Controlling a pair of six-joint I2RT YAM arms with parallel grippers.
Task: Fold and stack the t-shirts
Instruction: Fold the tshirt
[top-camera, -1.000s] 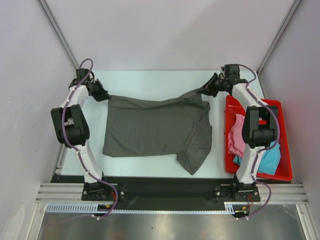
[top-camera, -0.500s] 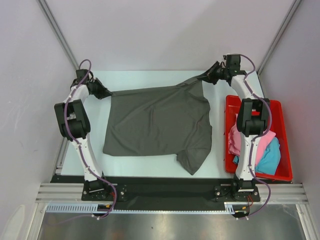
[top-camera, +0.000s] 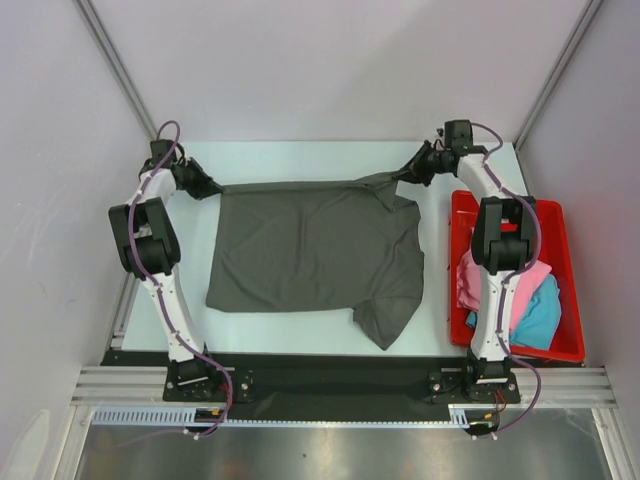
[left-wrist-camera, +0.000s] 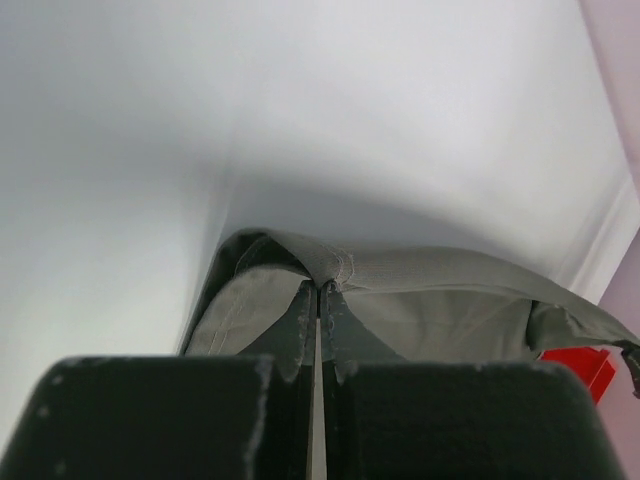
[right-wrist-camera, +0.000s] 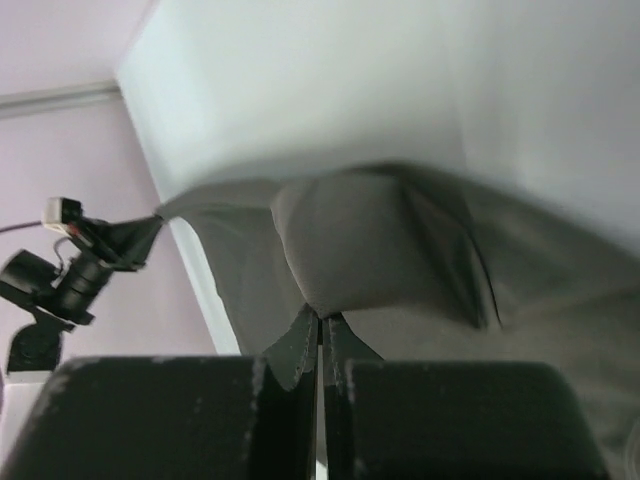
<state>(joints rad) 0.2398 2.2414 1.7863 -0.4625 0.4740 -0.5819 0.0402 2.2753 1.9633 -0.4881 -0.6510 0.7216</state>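
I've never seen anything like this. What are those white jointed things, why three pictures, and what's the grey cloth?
Those are two robot arms, bolted at the table's near edge. The wide picture comes from a camera overhead. The other two come from small cameras on each wrist, looking past the fingers. On the table lies a grey t-shirt. The left pincer and right pincer are each shut on a far corner, stretching that edge between them. A red tray holds a pink t-shirt and a turquoise t-shirt, crumpled.

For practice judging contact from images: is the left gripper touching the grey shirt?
Touching. The left wrist view shows the left gripper shut on a stitched edge of the grey shirt, with the cloth pinched between its jaws.
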